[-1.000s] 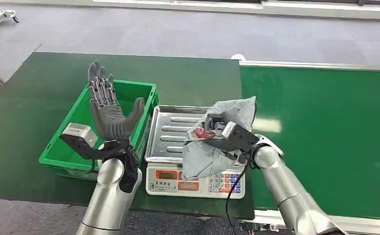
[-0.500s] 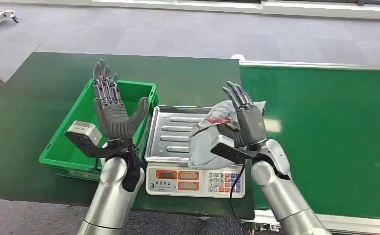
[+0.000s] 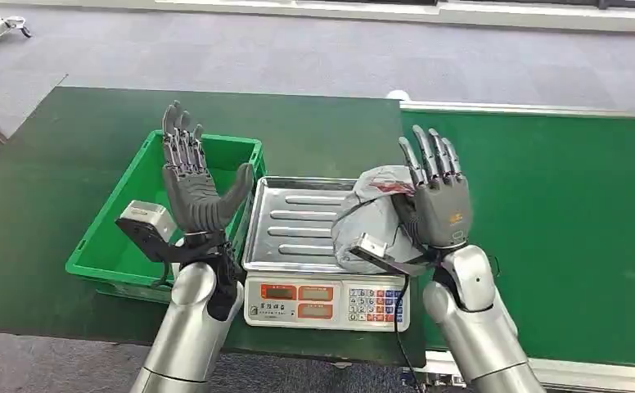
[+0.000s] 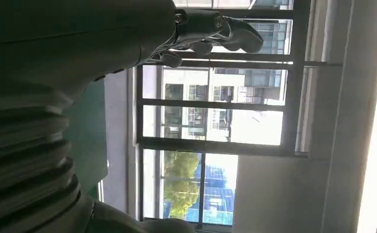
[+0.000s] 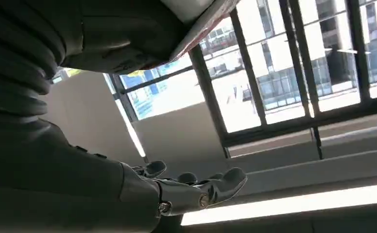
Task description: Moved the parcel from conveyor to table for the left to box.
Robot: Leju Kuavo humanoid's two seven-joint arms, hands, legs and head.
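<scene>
A green crate [image 3: 126, 246] is seen on the left part of the dark green counter [image 3: 52, 164], near its front edge, and nothing can be made out inside it. Above the crate's right wall the left hand [image 3: 193, 184] is raised upright, palm turned toward the head camera, its fingers spread and nothing held. In the left wrist view the fingers [image 4: 215, 29] are seen against a window, bare of any load.

Just beside the crate, at the counter's front right corner, a weighing scale [image 3: 326, 299] is set, with a steel tray [image 3: 290, 221] on top. The grey parcel [image 3: 371, 217] is lying on the right half of that tray, crumpled, with a red label visible at its top. It is off the conveyor [image 3: 560, 229], whose green belt runs along the counter's right edge.

The right hand [image 3: 437, 201] is held upright at the parcel's right side, fingers apart and extended, gripping nothing; whether the palm is touching the wrapping cannot be told. In the right wrist view the fingers [image 5: 211, 187] are shown spread and bare.

The transfer from belt to counter is judged done, the parcel being released on the scale. The boxing is left: the parcel is yet to be taken by the left hand and placed in the crate.
</scene>
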